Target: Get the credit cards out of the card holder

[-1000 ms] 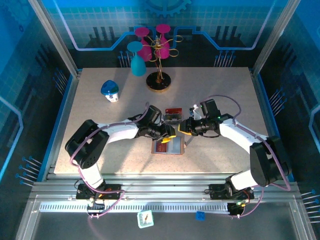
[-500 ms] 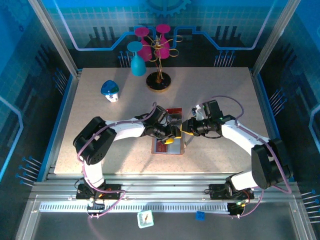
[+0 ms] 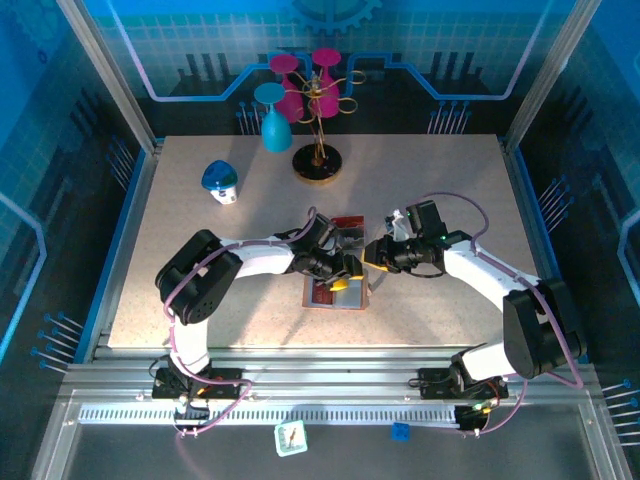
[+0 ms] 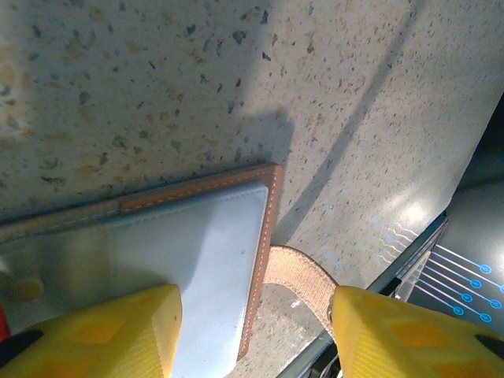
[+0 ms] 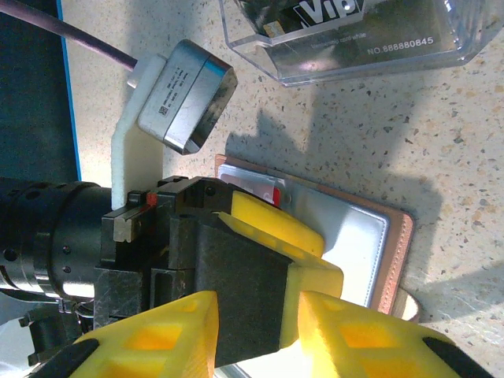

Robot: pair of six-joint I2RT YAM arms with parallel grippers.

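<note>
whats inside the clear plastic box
In the clear plastic box, a dark card with pale Vip lettering and a number shows; the top view adds a red piece. Anything lying beneath them is covered.

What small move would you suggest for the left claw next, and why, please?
Probably shift the open left claw toward the red card and pinch its edge. The claw hovers over the card holder, above its grey-blue panel, gripping nothing, and the card lies inside the open holder.
</note>
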